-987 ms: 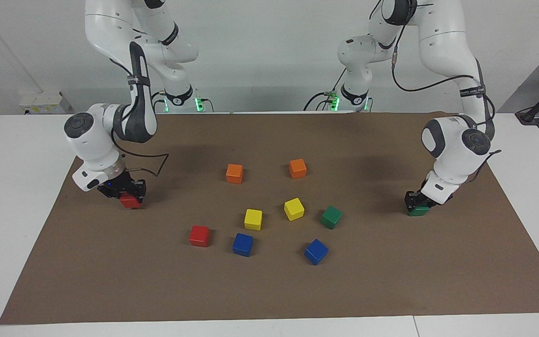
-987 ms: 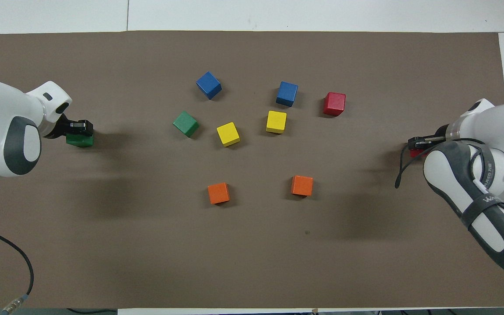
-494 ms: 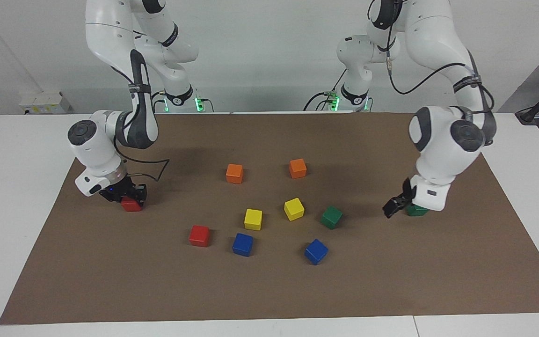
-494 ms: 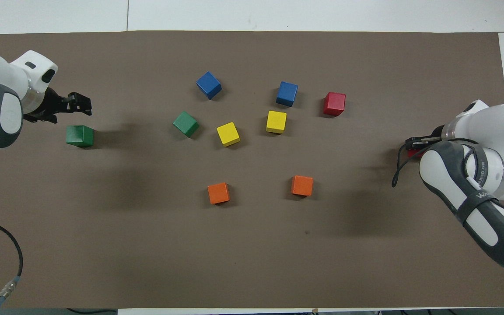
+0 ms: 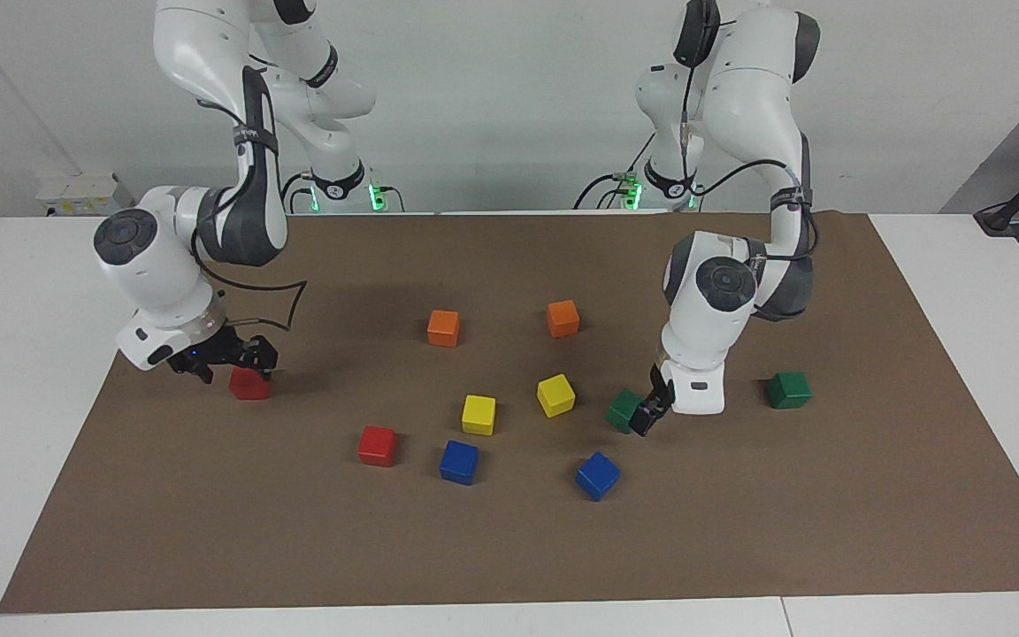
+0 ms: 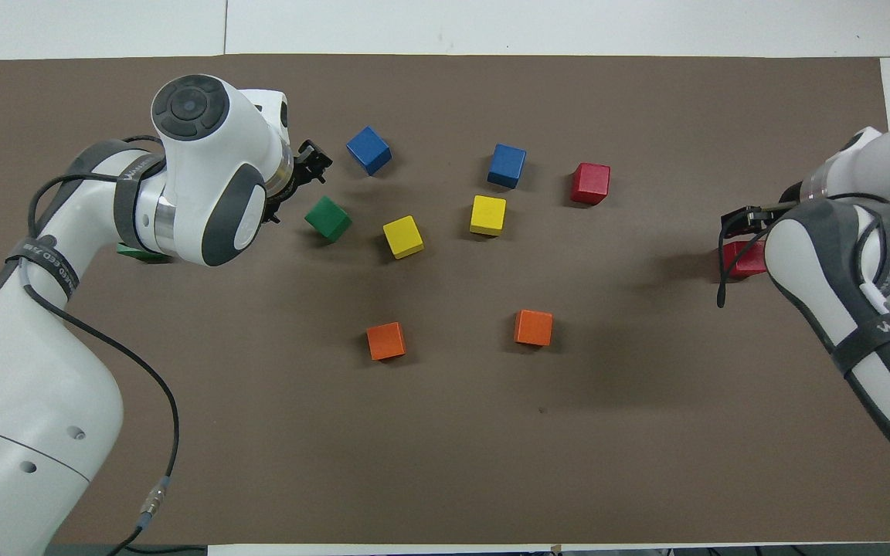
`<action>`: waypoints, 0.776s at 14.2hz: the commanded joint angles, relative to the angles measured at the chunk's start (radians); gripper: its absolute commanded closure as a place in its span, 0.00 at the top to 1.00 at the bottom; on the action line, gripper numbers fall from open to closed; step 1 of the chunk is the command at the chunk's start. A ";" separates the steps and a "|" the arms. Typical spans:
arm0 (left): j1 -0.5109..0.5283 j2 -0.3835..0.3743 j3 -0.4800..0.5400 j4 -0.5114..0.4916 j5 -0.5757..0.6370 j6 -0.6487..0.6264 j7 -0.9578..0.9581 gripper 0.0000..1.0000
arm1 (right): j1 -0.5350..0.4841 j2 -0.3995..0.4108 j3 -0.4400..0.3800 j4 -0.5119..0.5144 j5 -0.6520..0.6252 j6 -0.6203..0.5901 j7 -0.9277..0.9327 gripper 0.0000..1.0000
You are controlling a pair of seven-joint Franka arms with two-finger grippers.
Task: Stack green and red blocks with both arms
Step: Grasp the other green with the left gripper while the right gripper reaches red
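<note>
Facing view: the left hand (image 5: 647,416) hangs released and empty, low and just beside a dark green glossy cube (image 5: 624,410) in the middle cluster. In the overhead view it sits at about eleven o'clock of that cube. The second dark green cube (image 5: 788,389) rests alone on the table (image 5: 509,548) toward the left arm's end. The right hand (image 5: 226,358) is also released, just above a bright red glossy cube (image 5: 249,383) standing at the right arm's end. The other red cube (image 5: 377,445) lies at two o'clock of a yellow cube (image 5: 478,414).

The step appears to be fetching the middle green cube. It sits skewed, so the wrist should turn square to its faces, centre over it, then descend before clenching.
</note>
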 commanded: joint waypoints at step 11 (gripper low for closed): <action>-0.064 -0.025 0.017 -0.136 0.064 0.127 -0.160 0.00 | 0.234 0.373 0.009 0.389 0.032 -0.003 0.492 1.00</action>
